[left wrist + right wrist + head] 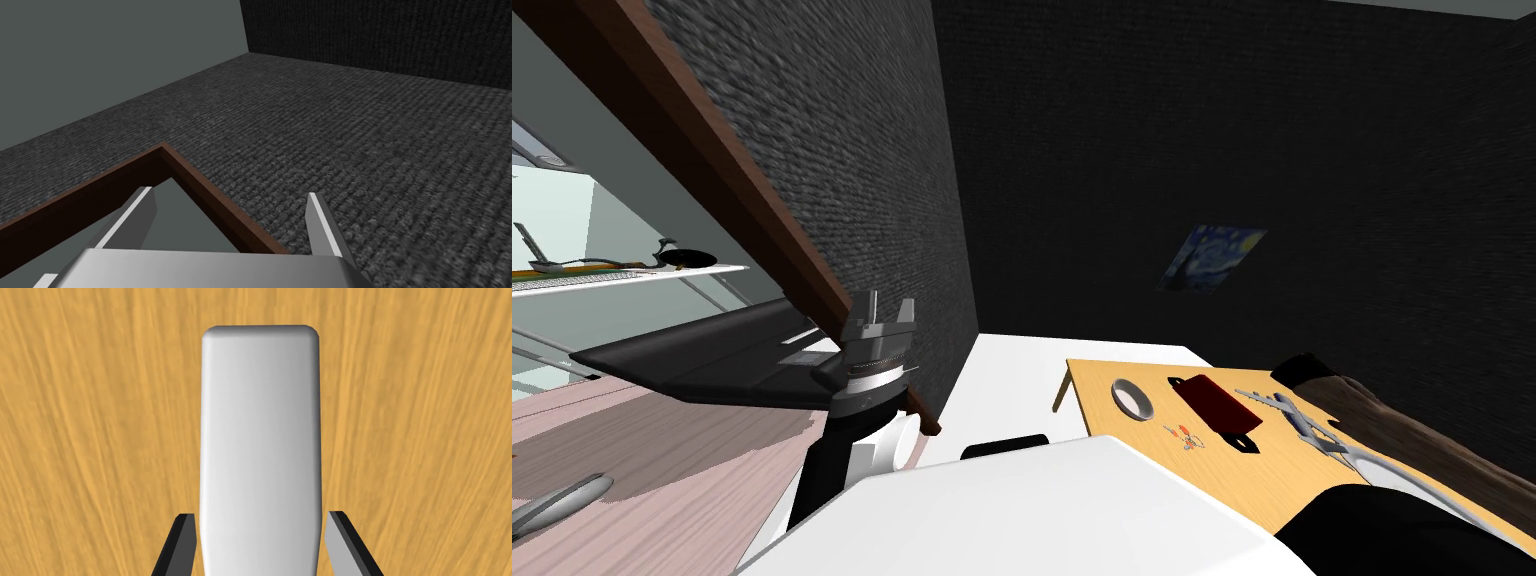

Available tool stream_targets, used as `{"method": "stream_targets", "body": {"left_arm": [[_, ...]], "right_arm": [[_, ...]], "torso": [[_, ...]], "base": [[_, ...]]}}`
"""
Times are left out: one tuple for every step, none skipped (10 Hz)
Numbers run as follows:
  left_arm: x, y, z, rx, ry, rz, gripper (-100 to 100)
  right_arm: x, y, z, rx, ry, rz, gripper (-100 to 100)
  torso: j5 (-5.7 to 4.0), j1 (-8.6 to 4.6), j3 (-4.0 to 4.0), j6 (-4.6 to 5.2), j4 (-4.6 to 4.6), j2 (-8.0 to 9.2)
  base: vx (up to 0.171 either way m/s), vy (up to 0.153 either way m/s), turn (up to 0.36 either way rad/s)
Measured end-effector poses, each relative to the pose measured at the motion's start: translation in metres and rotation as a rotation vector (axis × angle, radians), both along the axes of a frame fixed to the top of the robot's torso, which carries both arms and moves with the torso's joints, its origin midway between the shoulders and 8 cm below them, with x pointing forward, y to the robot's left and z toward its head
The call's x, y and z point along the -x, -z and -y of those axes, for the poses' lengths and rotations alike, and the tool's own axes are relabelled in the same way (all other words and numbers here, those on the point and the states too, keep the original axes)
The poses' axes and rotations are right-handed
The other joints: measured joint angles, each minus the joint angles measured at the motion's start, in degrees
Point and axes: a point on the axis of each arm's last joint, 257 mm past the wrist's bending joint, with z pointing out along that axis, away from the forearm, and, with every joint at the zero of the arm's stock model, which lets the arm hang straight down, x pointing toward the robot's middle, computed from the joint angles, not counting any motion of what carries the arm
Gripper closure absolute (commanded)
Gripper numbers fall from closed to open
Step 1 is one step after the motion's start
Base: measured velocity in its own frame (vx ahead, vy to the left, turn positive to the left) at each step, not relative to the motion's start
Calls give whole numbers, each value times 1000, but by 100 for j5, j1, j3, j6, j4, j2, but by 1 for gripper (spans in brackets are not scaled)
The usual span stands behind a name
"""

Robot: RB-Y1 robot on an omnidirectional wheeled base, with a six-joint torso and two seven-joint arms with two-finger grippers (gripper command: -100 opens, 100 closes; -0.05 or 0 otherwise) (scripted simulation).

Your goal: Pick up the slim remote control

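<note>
Straddling the slim white remote (260, 413), our right gripper (260, 514) has its jaws apart, one finger just beside each long side, not clamped. Remote lies flat on the wood-grain tabletop (75, 438). Our left gripper (892, 300) sits beside the dark wall (842, 150), jaws apart.

The left end effector (880, 312) holds its fingers parted (out at my left side), and the right end effector (260, 515) is spread likewise.

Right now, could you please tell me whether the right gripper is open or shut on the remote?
Open: the right gripper straddles the white remote lying on the wooden table, a thin gap showing beside each finger.
</note>
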Motion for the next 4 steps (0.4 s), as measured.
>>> {"method": "stream_targets", "body": {"left_arm": [[0,0,0,0,0,0,0],[0,0,0,0,0,0,0],[0,0,0,0,0,0,0],[0,0,0,0,0,0,0]], "right_arm": [[0,0,0,0,0,0,100],[0,-6,7,4,-7,0,100],[-1,-12,12,5,-16,-2,100],[-1,-13,12,5,-15,-2,0]], "torso": [[0,0,0,0,0,0],[7,8,-5,5,-4,-7],[7,20,-8,6,-4,-12],[5,15,-6,3,-3,-9]], "base": [[27,23,-96],[40,45,-121],[15,23,-25],[0,0,0]]}}
